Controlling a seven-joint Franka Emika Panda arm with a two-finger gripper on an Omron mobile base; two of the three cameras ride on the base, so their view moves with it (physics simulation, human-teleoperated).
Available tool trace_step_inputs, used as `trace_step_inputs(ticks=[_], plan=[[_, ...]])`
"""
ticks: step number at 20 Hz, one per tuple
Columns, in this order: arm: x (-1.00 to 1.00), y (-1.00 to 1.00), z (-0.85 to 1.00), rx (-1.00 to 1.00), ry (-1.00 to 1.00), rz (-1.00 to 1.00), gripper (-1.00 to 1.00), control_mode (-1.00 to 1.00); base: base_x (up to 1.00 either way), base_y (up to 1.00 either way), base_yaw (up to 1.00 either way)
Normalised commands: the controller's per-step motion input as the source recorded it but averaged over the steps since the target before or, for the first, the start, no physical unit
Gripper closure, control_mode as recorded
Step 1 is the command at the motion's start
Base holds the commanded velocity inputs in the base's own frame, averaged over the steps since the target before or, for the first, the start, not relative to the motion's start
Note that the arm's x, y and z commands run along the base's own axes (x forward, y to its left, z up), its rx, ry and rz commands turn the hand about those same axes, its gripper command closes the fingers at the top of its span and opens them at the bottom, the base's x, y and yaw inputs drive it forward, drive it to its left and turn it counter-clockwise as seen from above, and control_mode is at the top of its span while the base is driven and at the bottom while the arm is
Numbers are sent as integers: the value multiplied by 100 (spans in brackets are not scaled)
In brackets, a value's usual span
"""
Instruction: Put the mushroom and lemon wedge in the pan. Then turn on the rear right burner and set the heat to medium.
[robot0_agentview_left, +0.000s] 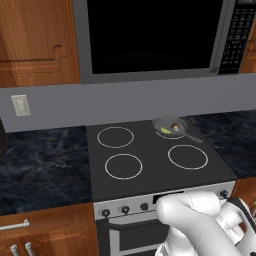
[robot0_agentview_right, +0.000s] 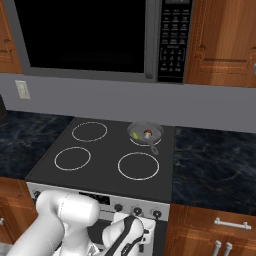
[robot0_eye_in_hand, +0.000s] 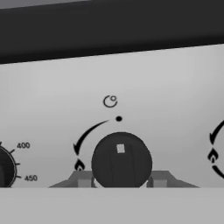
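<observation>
At the stove's front panel, gripper (robot0_eye_in_hand: 121, 179) fingers pinch 1 dark knob (robot0_eye_in_hand: 121, 161), 1 each side. Beyond the panel, on the rear right burner (robot0_agentview_left: 172, 131), pan (robot0_agentview_left: 164, 121) holds mushroom (robot0_agentview_left: 175, 125) and lemon wedge (robot0_agentview_left: 165, 131).

The arm (robot0_agentview_right: 65, 220) folds low, its end effector (robot0_eye_in_hand: 121, 179) pinched onto a round dial

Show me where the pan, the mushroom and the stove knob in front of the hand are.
pan (robot0_agentview_left: 163, 123): left base view, on the bare grey bottom near its left rim.
mushroom (robot0_agentview_right: 148, 133): right base view, on its brown cap, inside the pan.
stove knob (robot0_eye_in_hand: 121, 162): hand view, on the middle of its dark round face.
</observation>
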Motion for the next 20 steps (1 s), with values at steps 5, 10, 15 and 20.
trace_step_inputs(ticks=[5,10,15,20], plan=[[0,3,-5,-3,0,0,100,-100,0,0,0],[-3,0,-6,-9,-4,0,100,-100,0,0,0],[0,0,0,-19,-2,0,100,-100,0,0,0],[0,0,0,-23,0,0,100,-100,0,0,0]])
